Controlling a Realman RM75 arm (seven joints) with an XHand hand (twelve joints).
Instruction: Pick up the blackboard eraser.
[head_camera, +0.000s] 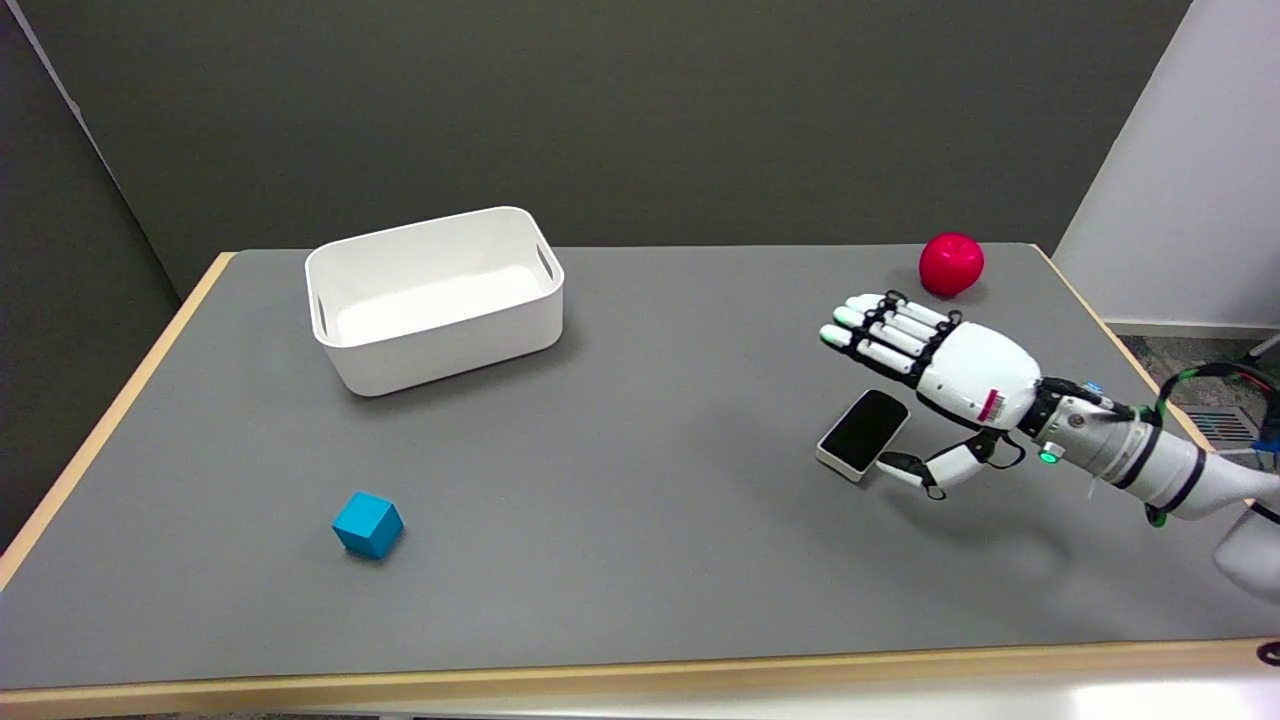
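While a blue cube (367, 524) is sitting near the table's (640, 600) front edge, the right hand (935, 375) is hovering at the right with its fingers (880, 335) stretched out flat and close together, holding nothing. Just beside its thumb, the blackboard eraser (862, 433) is lying dark face up. Farther back, a white bin (436, 297) and a red apple (951, 264) are resting.

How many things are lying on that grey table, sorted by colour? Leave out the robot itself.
White: 1, the bin
Blue: 1, the cube
Red: 1, the apple-shaped ball
Black and white: 1, the blackboard eraser, beside the open right hand
Total: 4
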